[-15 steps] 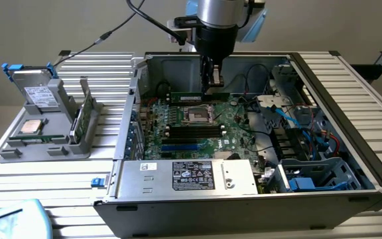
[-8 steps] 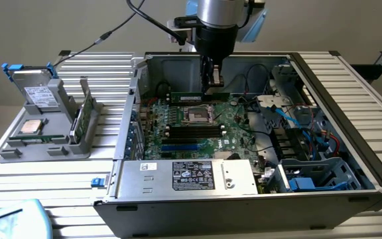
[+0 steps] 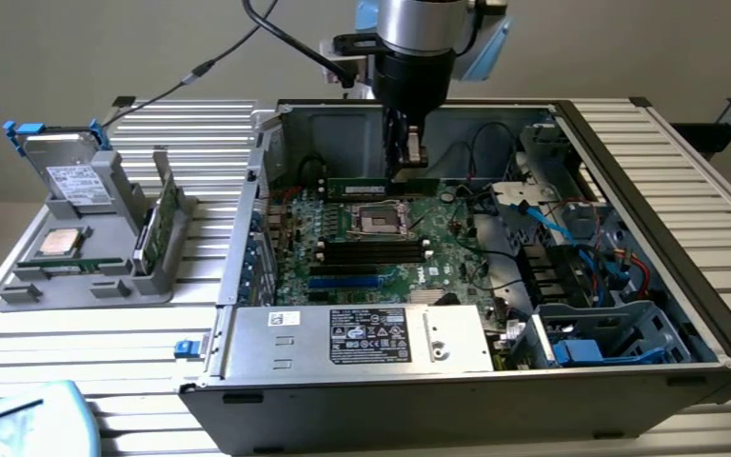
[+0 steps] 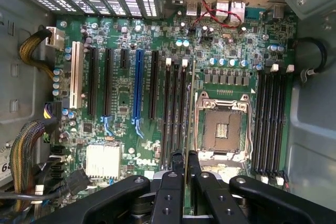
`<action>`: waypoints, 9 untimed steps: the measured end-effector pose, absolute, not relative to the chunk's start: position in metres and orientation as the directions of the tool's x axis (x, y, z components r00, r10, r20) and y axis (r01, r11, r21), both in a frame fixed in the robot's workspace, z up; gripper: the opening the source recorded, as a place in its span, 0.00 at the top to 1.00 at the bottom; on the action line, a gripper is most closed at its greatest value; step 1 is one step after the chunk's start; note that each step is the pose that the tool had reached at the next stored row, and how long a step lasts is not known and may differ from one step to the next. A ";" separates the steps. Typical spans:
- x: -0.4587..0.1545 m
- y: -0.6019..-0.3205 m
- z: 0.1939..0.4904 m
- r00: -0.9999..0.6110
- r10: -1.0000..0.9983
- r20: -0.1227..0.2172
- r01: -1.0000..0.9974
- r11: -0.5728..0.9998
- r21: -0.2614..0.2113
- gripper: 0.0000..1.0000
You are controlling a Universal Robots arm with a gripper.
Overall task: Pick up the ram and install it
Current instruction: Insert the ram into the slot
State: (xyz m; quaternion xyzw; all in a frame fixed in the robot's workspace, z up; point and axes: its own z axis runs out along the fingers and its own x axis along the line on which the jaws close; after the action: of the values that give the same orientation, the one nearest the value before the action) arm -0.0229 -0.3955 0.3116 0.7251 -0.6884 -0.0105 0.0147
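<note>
We see the gripper (image 3: 406, 171) clenched on the ram (image 3: 358, 187), holding it edge-down over the far part of the motherboard (image 3: 448, 233).

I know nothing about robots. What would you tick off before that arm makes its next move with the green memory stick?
1. Ram gripped edge-on between the jaws: ok.
2. Ram inside the open case, over the motherboard: ok.
3. Ram parallel to the black memory slots beside the processor socket: ok.
4. Ram lined up exactly over one slot: cannot tell.
5. Those slots free of other sticks: ok, they look empty.
6. Ram pressed fully home: not yet.
</note>
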 end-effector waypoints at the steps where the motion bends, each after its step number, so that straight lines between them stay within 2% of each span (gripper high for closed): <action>1: -0.023 -0.395 0.310 0.052 -0.999 0.007 -0.998 -0.052 0.036 0.86; 9: -0.027 -0.395 0.296 0.052 -0.999 0.014 -0.998 -0.052 0.036 0.86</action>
State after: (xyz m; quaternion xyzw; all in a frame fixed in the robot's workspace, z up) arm -0.0267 -0.3950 0.2959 0.7251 -0.6884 -0.0074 0.0181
